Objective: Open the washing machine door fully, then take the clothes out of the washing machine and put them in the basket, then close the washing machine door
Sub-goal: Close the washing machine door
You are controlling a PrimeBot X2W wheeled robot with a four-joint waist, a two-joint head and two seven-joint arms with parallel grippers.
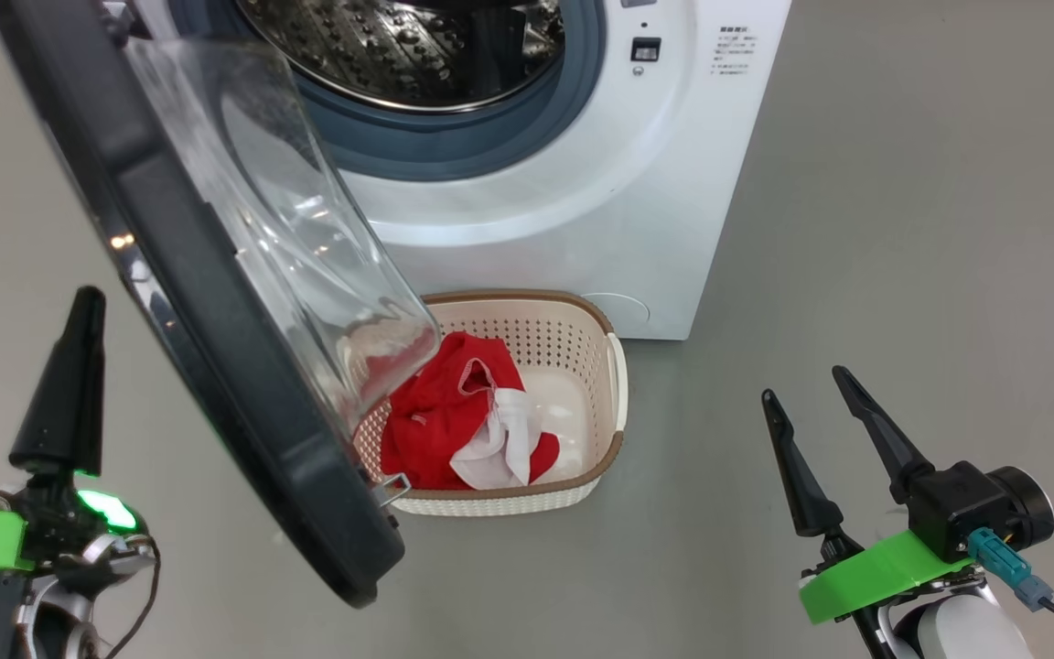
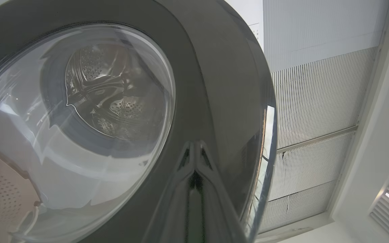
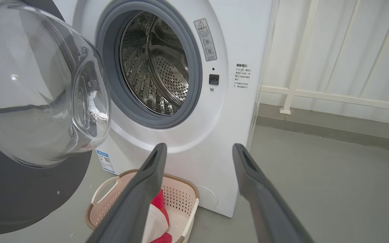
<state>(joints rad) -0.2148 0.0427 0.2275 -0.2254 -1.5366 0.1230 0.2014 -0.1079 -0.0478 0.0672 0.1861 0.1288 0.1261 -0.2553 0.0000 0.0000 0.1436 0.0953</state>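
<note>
The white washing machine (image 1: 582,183) stands at the top, its steel drum (image 1: 417,46) showing no fabric. The washing machine door (image 1: 198,302) hangs open toward me at the left, glass bowl facing right. Below it, on the floor, the cream basket (image 1: 509,297) holds the red and white clothes (image 1: 445,412). My left gripper (image 1: 88,302) is shut and empty, left of the door. In the left wrist view, this gripper (image 2: 194,175) points at the door's glossy black rim (image 2: 214,84), at or very near it. My right gripper (image 1: 806,384) stands open and empty at the lower right, to the right of the basket (image 3: 181,199).
Grey floor (image 1: 902,275) spreads to the right of the machine and the basket. A white railing (image 3: 299,67) with pale panels runs along the wall beyond the machine's right side. The open door overhangs the basket's left end.
</note>
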